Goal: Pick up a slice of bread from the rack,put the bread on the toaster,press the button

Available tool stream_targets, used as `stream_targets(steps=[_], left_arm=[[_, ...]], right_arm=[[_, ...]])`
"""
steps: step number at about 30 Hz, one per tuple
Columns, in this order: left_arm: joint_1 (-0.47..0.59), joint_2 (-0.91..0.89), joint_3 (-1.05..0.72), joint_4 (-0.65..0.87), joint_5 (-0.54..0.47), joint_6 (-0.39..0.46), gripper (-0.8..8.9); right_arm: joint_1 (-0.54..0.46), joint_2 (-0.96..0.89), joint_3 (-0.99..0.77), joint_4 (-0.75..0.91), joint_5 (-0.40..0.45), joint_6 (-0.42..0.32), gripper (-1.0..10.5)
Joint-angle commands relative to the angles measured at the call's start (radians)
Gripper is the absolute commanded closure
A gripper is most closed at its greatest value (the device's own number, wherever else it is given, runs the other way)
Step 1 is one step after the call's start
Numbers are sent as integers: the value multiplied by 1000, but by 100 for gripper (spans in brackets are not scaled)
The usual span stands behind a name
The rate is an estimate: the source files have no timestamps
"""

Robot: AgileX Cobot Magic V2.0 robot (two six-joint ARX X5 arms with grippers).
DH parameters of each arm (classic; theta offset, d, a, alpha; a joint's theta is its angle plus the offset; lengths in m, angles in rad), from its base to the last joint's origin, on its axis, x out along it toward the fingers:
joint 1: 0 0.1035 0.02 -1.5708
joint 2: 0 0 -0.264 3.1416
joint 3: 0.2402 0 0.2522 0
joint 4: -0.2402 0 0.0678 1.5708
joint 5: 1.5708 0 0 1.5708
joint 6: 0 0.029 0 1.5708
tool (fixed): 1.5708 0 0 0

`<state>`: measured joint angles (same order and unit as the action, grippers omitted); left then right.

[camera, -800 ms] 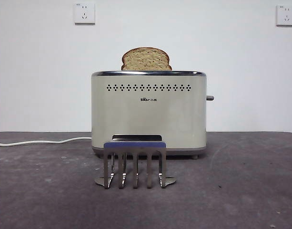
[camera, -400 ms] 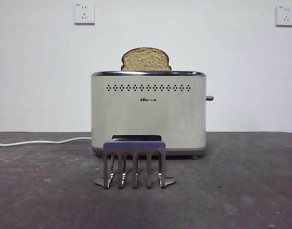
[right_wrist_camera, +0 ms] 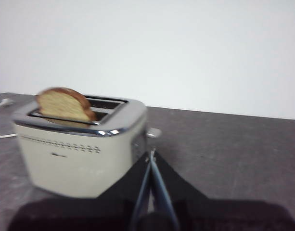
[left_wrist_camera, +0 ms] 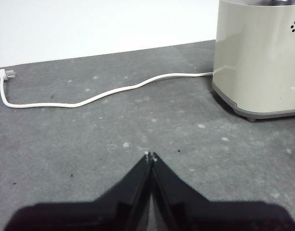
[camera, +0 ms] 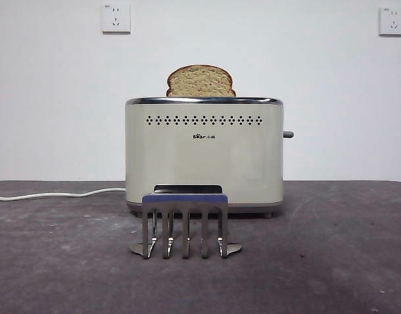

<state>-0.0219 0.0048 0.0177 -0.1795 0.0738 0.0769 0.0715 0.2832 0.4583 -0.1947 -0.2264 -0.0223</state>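
The slice of bread (camera: 201, 82) stands in a slot of the cream toaster (camera: 204, 154), its domed top showing above the chrome rim; it also shows in the right wrist view (right_wrist_camera: 63, 106). The button (camera: 288, 134) sticks out from the toaster's right end. The metal rack (camera: 185, 226) stands empty in front of the toaster. My right gripper (right_wrist_camera: 151, 155) is shut and empty, in the air near the toaster's button end (right_wrist_camera: 153, 132). My left gripper (left_wrist_camera: 150, 156) is shut and empty over the table, away from the toaster's (left_wrist_camera: 260, 57) other end. Neither gripper shows in the front view.
A white power cord (left_wrist_camera: 104, 94) runs from the toaster across the grey table (camera: 331, 261) to its plug (left_wrist_camera: 6, 74). Two white wall sockets (camera: 116, 18) are on the wall behind.
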Motion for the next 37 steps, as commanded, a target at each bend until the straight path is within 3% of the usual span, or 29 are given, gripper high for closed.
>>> stream_targets(steps=[1,8,17,37], left_arm=[[3,-3,-13,0,5,-9,816],[3,-3,-13,0,5,-9,816],[3,-3,-13,0,5,-9,816],[3,-3,-13,0,5,-9,816]], right_arm=[[0,-67,-111,53,52,37,946],[0,-200,-313,64,54,48,946],[0,-283,-444,55,53,93,946],[1,-277,-452,25,73,119,946]])
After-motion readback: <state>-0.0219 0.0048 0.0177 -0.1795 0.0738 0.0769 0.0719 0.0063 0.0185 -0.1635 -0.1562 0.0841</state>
